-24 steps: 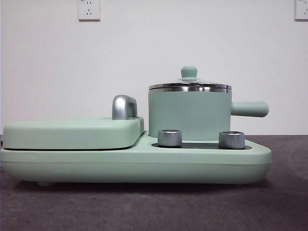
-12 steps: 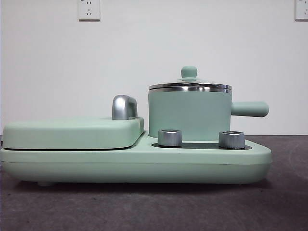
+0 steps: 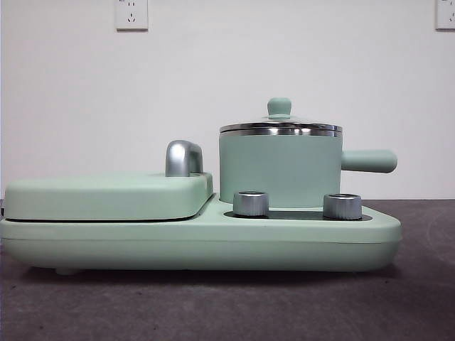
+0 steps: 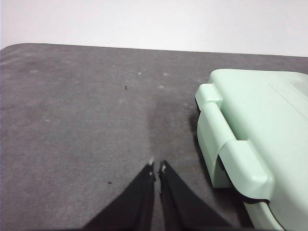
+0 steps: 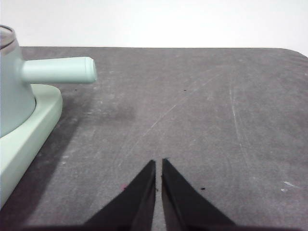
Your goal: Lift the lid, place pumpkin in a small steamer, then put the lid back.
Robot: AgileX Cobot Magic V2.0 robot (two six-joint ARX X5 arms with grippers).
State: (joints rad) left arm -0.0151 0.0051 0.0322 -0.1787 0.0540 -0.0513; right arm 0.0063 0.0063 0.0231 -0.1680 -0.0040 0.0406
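Front view: the small steamer (image 3: 280,169) is sitting upright on the right half of the long appliance base (image 3: 199,241), its straight handle pointing out sideways. The lid (image 3: 280,126) is resting level on the steamer's chrome rim, knob up. No pumpkin is showing in any view. The right tool (image 5: 159,166) is hovering over bare table (image 5: 202,110), jaws nearly closed and holding nothing, with the steamer's handle tip (image 5: 72,70) near; likely the nearer arm for the lid. The left tool (image 4: 157,167) is waiting beside the griddle cover (image 4: 255,125), jaws likewise nearly closed and empty.
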